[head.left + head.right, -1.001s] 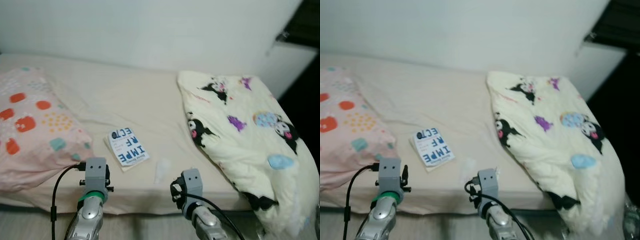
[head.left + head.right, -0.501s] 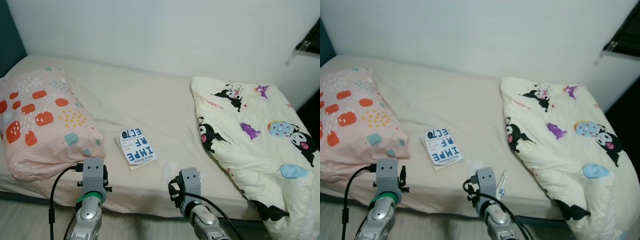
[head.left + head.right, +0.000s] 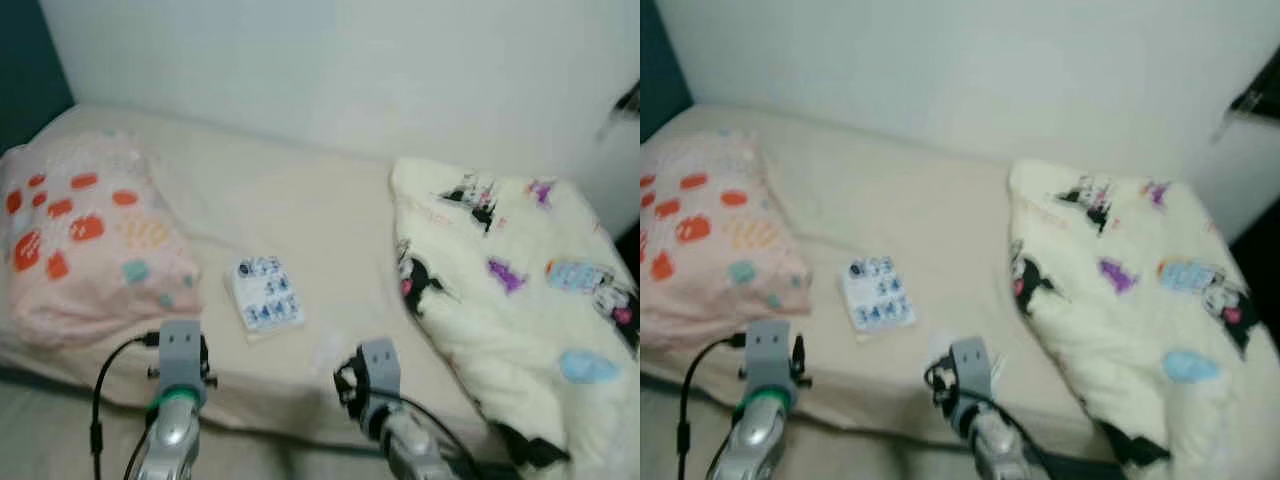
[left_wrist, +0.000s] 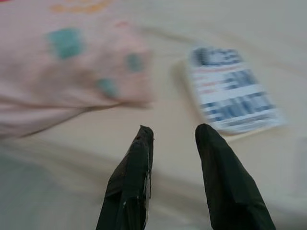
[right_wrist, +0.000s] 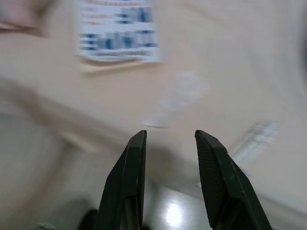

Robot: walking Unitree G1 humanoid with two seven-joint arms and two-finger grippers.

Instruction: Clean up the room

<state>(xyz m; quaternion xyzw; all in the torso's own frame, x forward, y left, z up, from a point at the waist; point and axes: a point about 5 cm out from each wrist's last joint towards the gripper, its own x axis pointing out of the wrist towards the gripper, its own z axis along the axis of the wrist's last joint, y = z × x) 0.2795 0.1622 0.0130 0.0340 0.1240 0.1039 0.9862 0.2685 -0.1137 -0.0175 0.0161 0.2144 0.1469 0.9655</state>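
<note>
A white and blue book (image 3: 264, 304) lies flat on the beige bed (image 3: 300, 210), near its front edge. A small clear wrapper (image 5: 178, 96) lies on the sheet to the book's right, with a striped slip (image 5: 254, 141) past it. My left gripper (image 4: 172, 132) is open and empty, hovering over the bed's front edge with the book (image 4: 230, 93) just beyond its fingers. My right gripper (image 5: 169, 135) is open and empty too, held above the bed edge short of the wrapper. Both wrists (image 3: 178, 350) (image 3: 375, 370) show low in the head views. All views are blurred.
A pink pillow (image 3: 85, 240) with red and teal patches fills the bed's left side. A cream cartoon-print blanket (image 3: 520, 290) is bunched on the right and hangs over the front edge. A white wall (image 3: 330, 70) stands behind the bed. Light floor (image 5: 43, 177) runs along the bed's front.
The head camera has shifted and blurred, so the whole scene slid in the picture. Bed, book and blanket lie as before. Both arms stay raised in the same pose.
</note>
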